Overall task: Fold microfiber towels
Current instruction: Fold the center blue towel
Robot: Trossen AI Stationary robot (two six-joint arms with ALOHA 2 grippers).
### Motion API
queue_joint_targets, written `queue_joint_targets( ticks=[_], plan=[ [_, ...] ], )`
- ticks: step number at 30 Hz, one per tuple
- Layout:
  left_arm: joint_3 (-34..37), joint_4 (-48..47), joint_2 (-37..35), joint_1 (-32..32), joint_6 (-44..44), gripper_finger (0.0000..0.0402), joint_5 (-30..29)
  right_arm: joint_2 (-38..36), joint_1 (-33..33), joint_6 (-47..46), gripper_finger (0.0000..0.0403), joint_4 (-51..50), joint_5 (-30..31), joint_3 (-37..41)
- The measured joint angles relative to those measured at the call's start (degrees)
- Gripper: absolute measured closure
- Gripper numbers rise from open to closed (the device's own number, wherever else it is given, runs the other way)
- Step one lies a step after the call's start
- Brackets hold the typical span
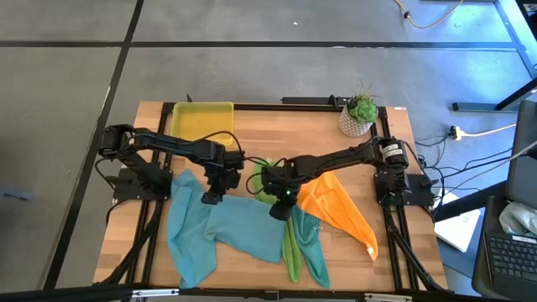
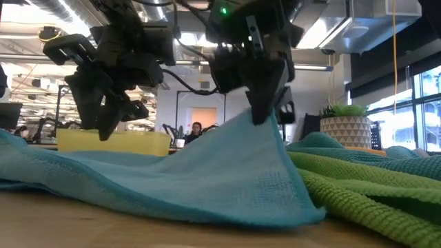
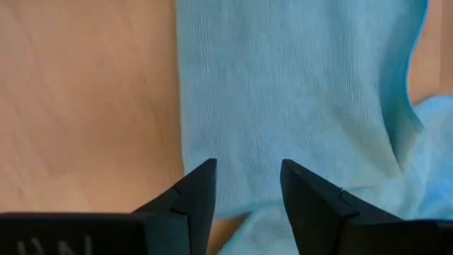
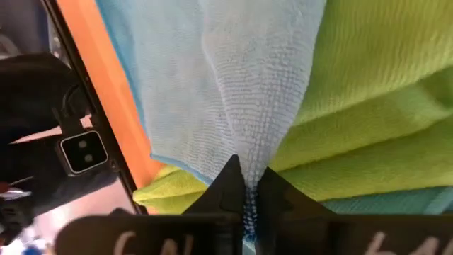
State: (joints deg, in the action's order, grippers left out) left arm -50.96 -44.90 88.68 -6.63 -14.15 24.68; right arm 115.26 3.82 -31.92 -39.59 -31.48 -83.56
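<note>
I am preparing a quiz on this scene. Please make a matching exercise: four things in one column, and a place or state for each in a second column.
Things:
1. right hand
2. left hand
3. yellow tray
4. orange towel

Places or states:
a. far left part of the table
b. open, above the cloth
c. flat, beside the right arm's base
d. shut on the light blue towel

Pairs: 1-d, 2-b, 3-a, 4-c

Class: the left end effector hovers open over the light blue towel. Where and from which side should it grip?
Probably the towel's free edge below the left end effector, coming straight down: the light blue towel lies flat there, while the right end effector pinches a raised peak.
</note>
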Motion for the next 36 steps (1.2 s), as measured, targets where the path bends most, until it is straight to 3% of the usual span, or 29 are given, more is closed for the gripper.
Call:
queue_joint_targets(
  ticks=[8, 13, 23, 29, 36],
  plan=[
    [0.0, 7.6, 0.0, -1.0, -0.3, 0.0251, 2.8, 0.0, 0.1, 9.6, 0.0398, -10.9, 6.9, -6.7],
    [0.0, 7.1, 1.6, -2.2, -3.7, 0.0249, 3.3, 0.0, 0.0, 12.0, 0.0396, -15.2, 7.9, -7.2],
    [0.0, 8.5, 5.6, -5.3, -4.6, 0.0248, 1.4, 0.0, 1.7, 17.1, 0.0399, -15.7, 12.1, -8.9],
    [0.0, 6.6, 6.6, -6.8, -7.4, 0.0248, 6.8, 0.0, 2.5, 18.5, 0.0399, -16.2, 14.6, -9.6],
    [0.0, 1.2, 9.6, -6.8, -10.7, 0.0248, 6.2, 0.0, 2.5, 18.5, 0.0399, -16.2, 15.3, -9.6]
  ],
)
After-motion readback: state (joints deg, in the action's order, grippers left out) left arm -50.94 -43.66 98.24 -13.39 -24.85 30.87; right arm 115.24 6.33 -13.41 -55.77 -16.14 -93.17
